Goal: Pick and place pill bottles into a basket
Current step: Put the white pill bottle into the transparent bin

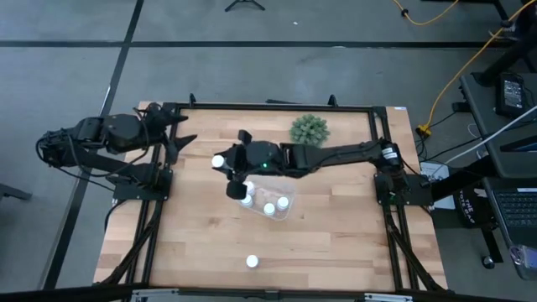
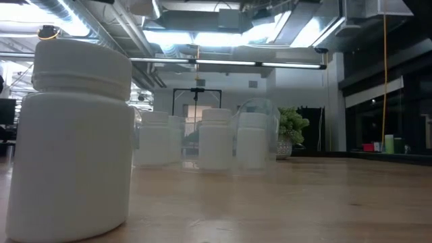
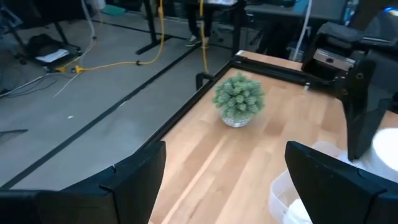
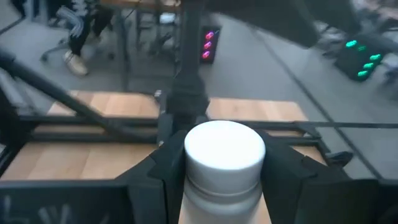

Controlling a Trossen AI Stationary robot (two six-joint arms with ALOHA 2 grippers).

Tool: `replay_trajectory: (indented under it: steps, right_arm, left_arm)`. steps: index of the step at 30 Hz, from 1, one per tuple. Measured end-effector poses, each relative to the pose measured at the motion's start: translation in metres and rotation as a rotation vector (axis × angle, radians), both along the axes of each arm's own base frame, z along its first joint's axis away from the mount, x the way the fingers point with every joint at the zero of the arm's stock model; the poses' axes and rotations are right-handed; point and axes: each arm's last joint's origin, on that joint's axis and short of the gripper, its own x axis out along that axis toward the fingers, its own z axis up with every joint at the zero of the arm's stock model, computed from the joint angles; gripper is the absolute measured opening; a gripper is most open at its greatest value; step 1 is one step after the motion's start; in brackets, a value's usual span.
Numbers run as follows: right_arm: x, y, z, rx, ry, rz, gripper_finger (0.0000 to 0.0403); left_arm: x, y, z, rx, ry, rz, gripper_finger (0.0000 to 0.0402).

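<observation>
My right gripper [image 1: 221, 162] reaches from the table's right side to its middle and is shut on a white pill bottle [image 4: 224, 163]. It hangs just beyond the far left corner of the clear basket [image 1: 288, 215]. Four pill bottles [image 1: 269, 209] stand upright in the basket on their bases. One more pill bottle [image 1: 252, 262] stands alone near the table's front edge, and looms large in the low view [image 2: 73, 138]. My left gripper [image 3: 225, 152] is open with nothing in it, back at the table's left side [image 1: 183, 130]. My right gripper pinches the pill bottle's body just under its cap [image 4: 202, 186] between its two fingers, one on each side. The fingers come nearly level from the table's right side. The bottle stays upright, its cap [image 4: 224, 146] above the fingers, lifted clear of the table.
A small green spiky plant [image 1: 310, 129] stands at the far side of the table, right of the middle. Black frame rails [image 1: 268, 106] run along the table's far, left and right edges. Bare wood lies between the basket and the lone front bottle.
</observation>
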Motion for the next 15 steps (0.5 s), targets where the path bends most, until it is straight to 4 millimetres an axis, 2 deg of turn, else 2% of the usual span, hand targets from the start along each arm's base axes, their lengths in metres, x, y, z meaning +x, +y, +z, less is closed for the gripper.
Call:
replay_trajectory:
  steps: [4, 7, 15]
  right_arm:
    - [-0.007, 0.015, -0.011, -0.007, 0.003, -0.101, 0.0157]
    - [-0.016, 0.028, -0.027, 0.011, 0.010, -0.184, 0.0157]
    - [-0.058, 0.067, -0.067, 0.070, -0.099, -0.473, 0.0157]
  left_arm:
    - [-0.002, -0.001, 0.000, 0.002, -0.003, -0.031, 0.0322]
    - [-0.002, -0.002, 0.000, 0.000, -0.004, -0.041, 0.0322]
    - [-0.002, -0.003, 0.000, -0.003, 0.006, -0.092, 0.0322]
